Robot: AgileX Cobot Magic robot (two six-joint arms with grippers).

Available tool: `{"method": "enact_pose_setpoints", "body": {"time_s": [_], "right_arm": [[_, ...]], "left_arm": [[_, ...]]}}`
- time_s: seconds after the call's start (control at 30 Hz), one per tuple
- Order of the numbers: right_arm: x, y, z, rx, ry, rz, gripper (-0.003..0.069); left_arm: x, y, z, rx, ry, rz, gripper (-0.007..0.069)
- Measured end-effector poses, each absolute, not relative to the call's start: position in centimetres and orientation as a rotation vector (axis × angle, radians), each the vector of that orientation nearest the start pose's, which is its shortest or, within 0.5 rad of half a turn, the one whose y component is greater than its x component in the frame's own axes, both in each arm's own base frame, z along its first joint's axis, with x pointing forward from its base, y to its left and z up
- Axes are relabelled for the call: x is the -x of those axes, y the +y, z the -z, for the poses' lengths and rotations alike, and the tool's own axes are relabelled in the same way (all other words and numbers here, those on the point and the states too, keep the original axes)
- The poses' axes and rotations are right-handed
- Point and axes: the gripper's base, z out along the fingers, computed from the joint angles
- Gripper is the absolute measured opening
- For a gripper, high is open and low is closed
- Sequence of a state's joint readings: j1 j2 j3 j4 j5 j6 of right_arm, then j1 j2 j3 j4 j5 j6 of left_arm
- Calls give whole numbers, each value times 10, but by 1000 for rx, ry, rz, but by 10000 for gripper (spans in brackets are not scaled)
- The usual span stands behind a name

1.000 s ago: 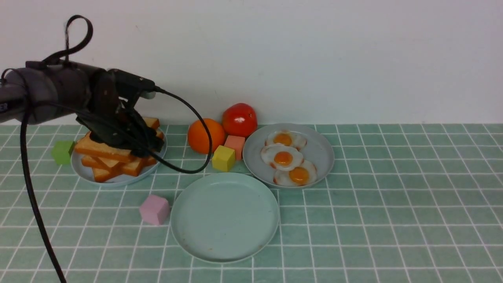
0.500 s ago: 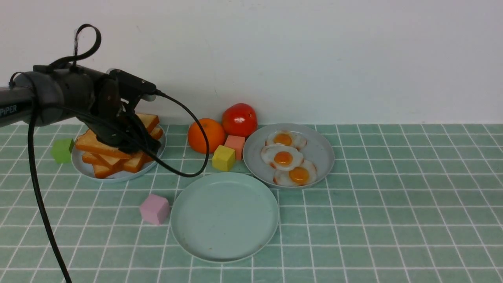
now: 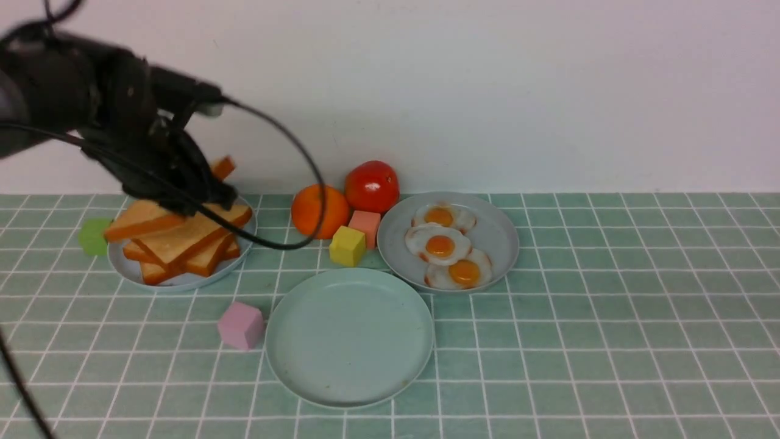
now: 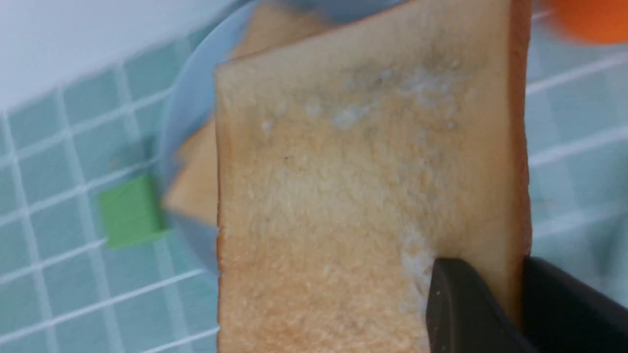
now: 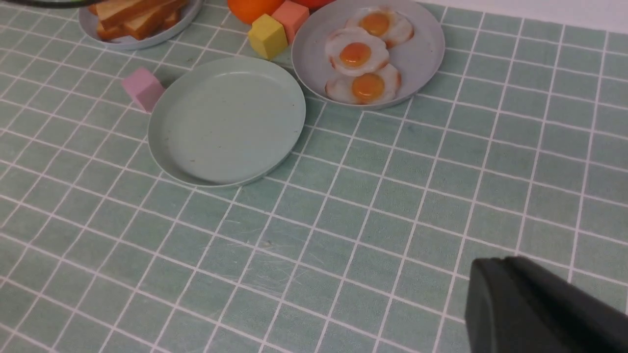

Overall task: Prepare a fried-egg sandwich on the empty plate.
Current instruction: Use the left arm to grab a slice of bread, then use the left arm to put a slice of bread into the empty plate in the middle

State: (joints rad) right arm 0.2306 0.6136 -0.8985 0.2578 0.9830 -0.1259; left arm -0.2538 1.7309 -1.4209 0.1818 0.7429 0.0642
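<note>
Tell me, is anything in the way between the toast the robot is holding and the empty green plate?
Nothing visible. The left gripper holds the toast above the pile; only a pink cube sits low beside the green plate's left edge.

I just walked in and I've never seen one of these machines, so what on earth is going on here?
The robot's left tool grips one toast slice by its crust, holding it tilted above the toast pile on a grey-blue plate. The mint-green plate in the middle has nothing on it yet, and three fried eggs lie on the egg plate. The right tool, only partly in view, is over bare tablecloth, away from the food.
</note>
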Motion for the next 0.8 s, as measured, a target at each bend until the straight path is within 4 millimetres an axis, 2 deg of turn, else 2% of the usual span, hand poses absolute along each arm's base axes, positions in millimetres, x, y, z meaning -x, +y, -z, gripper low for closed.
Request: {"method": "enact_pose_setpoints", "body": {"time_s": [0.03, 0.07, 0.1, 0.2, 0.3, 0.43, 0.63, 0.73, 0.77, 0.8], "right_arm": [[-84, 40, -379, 352, 2146, -375, 32], [-84, 40, -379, 352, 2146, -375, 32], [-84, 40, -379, 352, 2146, -375, 34], [-84, 40, -379, 352, 2146, -375, 38], [-84, 39, -379, 352, 2146, -371, 42], [-83, 40, -379, 353, 2150, -375, 42], [-82, 40, -377, 361, 2173, -385, 46], [-81, 40, -376, 365, 2184, -386, 64], [-81, 40, -376, 367, 2189, -386, 92], [-81, 40, -376, 367, 2191, -386, 97]], "left_arm": [[-364, -101, -290, -566, 2455, -109, 129], [-361, -104, -289, -576, 2458, -102, 129], [-344, -127, -288, -651, 2444, -64, 130], [-311, -169, -266, -830, 2445, -6, 130], [-291, -201, -240, -993, 2427, 12, 130], [-291, -220, -222, -1090, 2375, -3, 129], [-298, -227, -200, -1126, 2370, -13, 132], [-299, -228, -197, -1130, 2374, -16, 190], [-299, -228, -197, -1135, 2370, -22, 242], [-299, -228, -197, -1136, 2370, -23, 258]]}}
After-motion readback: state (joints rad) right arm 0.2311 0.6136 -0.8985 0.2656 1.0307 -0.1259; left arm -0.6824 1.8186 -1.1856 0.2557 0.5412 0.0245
